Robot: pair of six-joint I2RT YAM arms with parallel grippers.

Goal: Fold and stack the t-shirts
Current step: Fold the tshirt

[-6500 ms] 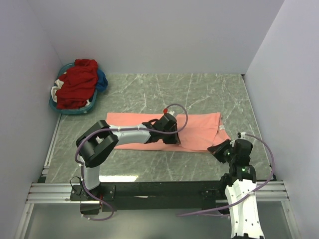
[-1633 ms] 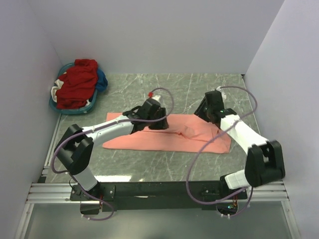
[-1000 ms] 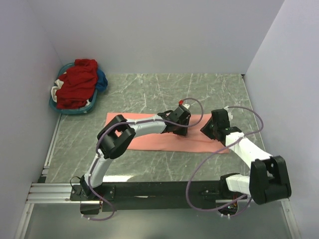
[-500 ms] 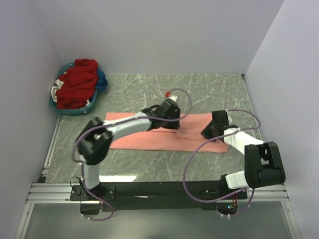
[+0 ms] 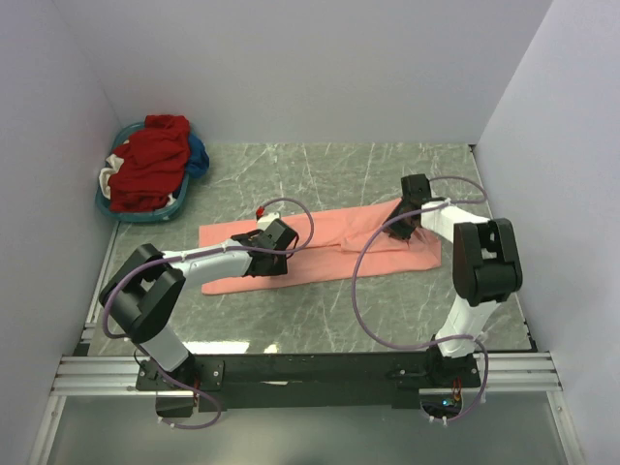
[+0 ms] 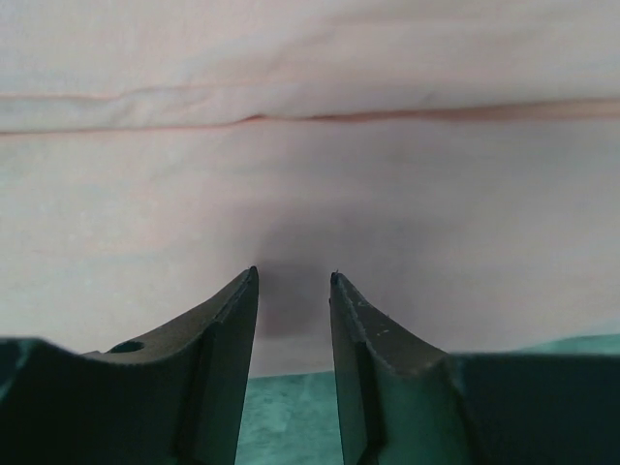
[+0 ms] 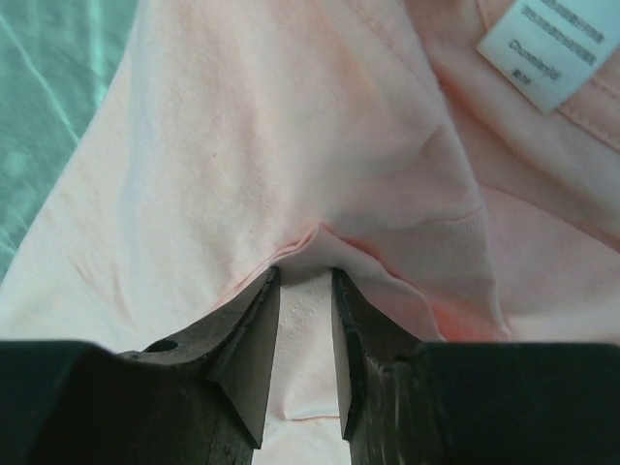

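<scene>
pink t-shirt (image 5: 334, 254): folded into a long narrow strip, lying flat left-to-right across frame centre; right end rumpled, one fold raised; white neck label (image 7: 547, 53) face up | red t-shirt (image 5: 147, 165): unfolded, crumpled heap, upper left, over blue garment (image 5: 199, 155) and white garment (image 5: 113, 170)

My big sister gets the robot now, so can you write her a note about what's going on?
Left gripper: open, tips low over the near edge of the pink t-shirt, holding nothing.
Right gripper: part open at a raised ridge of the shirt, near its label.
The shirt lies as a long strip across the table, apparently folded lengthwise already.
The basket in the far left corner holds a heap of red clothes.
To do: fold the strip crosswise, then fold the basket clothes. There is no stack yet.
</scene>
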